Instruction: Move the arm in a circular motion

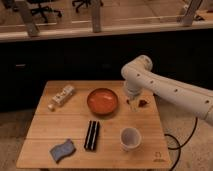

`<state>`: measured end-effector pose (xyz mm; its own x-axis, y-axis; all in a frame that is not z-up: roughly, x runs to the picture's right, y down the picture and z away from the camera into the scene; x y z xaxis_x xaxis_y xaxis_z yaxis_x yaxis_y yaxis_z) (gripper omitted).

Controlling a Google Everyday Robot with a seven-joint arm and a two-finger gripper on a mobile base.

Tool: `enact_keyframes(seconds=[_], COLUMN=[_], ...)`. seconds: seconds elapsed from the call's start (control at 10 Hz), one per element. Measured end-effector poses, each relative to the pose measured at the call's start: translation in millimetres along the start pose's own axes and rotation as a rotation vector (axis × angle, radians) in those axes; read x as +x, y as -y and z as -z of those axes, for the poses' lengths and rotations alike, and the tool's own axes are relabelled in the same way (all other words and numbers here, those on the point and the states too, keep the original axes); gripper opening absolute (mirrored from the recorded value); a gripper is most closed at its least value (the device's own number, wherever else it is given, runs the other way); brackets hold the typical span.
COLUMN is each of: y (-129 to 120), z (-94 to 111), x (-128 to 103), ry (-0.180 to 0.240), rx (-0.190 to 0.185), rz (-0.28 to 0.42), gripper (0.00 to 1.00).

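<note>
The large white glossy arm [172, 92] reaches in from the right edge, bends at a bulbous joint [138, 68] and points down over the wooden table [60, 125]. Its pale tip, the gripper [131, 96], hangs just right of the red bowl [102, 100], well above the tabletop. The gripper holds nothing that I can see.
A white cup [130, 137] stands at the front right. A black bar [91, 135] lies at the front middle, a blue sponge [62, 150] at the front left, and a white bottle [62, 95] lies at the back left. A small red-brown item [143, 102] sits beside the gripper. A black cable [177, 142] hangs at the right.
</note>
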<state>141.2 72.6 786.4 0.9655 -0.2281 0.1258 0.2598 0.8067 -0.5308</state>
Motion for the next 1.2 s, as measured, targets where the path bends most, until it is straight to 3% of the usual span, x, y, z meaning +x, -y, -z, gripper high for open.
enact_keyframes(seconds=[1.2], y=[5], z=[-16], x=[9], ry=[0.002], rx=[0.000], rz=[0.007], gripper=[0.80])
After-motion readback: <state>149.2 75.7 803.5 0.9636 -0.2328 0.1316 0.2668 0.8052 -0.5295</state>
